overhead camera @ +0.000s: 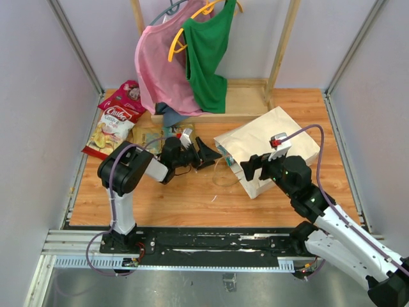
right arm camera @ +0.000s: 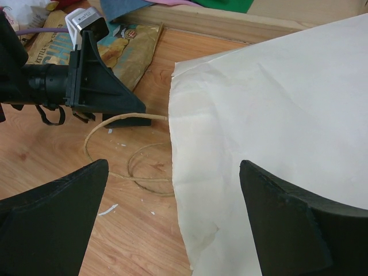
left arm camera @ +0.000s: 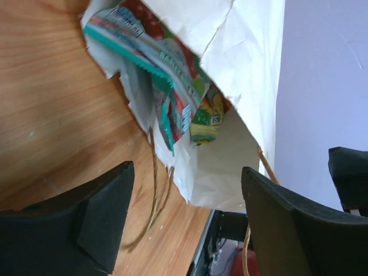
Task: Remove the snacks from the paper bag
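Wooden tabletop [overhead camera: 192,198], walled in by pale grey panels, carries everything, and the large cream-beige creased paper bag [overhead camera: 281,137] lies on its side right of the table's centre, its mouth turned left. Behind the bag and to its left stands a bare wooden rack [overhead camera: 243,99] with a loose pink mesh garment [overhead camera: 160,70] and a green top [overhead camera: 208,57] hanging from it. The left gripper [overhead camera: 214,155] reaches in from the bag's left and sits just before its mouth; in its wrist view the black fingers [left arm camera: 109,207] are spread wide with nothing between them but the view into the opening. The right gripper [overhead camera: 254,167] hovers over the bag's near left corner, its fingers [right arm camera: 63,213] also spread wide and empty above the paper [right arm camera: 276,115]. Well left of the bag lie a red-and-white snack packet [overhead camera: 115,128], a pink-red packet [overhead camera: 124,96] beyond it, and a golden-brown packet [overhead camera: 147,137] closer to the bag. Inside the bag's mouth [left arm camera: 247,46] a teal-and-red packet [left arm camera: 155,63] leans out at the opening, with a small yellow-green packet [left arm camera: 207,118] deeper behind it. A twisted paper loop handle [right arm camera: 115,123] trails onto the wood just outside the mouth.
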Robot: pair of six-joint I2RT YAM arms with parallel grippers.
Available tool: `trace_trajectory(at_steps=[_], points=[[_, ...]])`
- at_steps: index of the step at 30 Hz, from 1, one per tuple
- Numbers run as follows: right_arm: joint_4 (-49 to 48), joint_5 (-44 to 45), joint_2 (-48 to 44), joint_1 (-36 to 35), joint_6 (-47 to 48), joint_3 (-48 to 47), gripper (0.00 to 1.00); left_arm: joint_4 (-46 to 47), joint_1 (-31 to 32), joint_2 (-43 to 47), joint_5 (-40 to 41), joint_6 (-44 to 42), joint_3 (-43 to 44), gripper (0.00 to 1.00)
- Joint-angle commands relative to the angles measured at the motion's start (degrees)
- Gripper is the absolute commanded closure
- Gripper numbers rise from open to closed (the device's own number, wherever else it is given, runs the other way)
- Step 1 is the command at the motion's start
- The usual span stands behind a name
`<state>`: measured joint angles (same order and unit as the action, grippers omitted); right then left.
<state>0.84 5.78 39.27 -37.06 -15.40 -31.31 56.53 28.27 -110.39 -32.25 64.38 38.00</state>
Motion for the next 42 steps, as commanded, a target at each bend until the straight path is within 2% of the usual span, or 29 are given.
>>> trace_trajectory(at_steps=[1, 4, 6, 11, 14, 21, 28, 42], points=[[-0.4, 0.5, 0.3, 1.2, -0.1, -0.1, 0.02, 5.2, 1.4, -2.9, -0.2, 2.8, 3.1, 0.26], [-0.4, 0.1, 0.6, 1.2, -0.3, -0.1, 0.02, 2.8, 1.9, -3.6, 1.5, 2.0, 4.9, 0.34], [-0.3, 0.2, 0.4, 1.2, -0.2, 0.0, 0.02, -2.0, 2.3, -3.6, 3.1, 0.1, 6.9, 0.36], [-0.1, 0.7, -0.6, 1.2, 0.1, 0.3, 0.02, -13.4, 3.9, -2.5, 11.6, -5.8, 10.2, 0.46], [0.0, 0.7, -0.4, 1.2, 0.1, 0.4, 0.02, -17.2, 4.6, -2.9, 14.6, -7.2, 12.3, 0.52], [0.3, 0.4, -0.3, 1.2, 0.6, 0.3, 0.02, -16.6, 5.5, -6.7, 14.9, -6.5, 15.5, 0.57], [0.6, 0.9, -0.8, 1.2, 1.0, 0.5, 0.02, -19.3, 6.7, -9.0, 16.2, -7.3, 18.9, 0.68], [1.1, 1.7, -1.8, 1.2, 1.4, 0.8, 0.02, -20.0, 7.5, -9.7, 17.5, -7.5, 20.0, 0.83]])
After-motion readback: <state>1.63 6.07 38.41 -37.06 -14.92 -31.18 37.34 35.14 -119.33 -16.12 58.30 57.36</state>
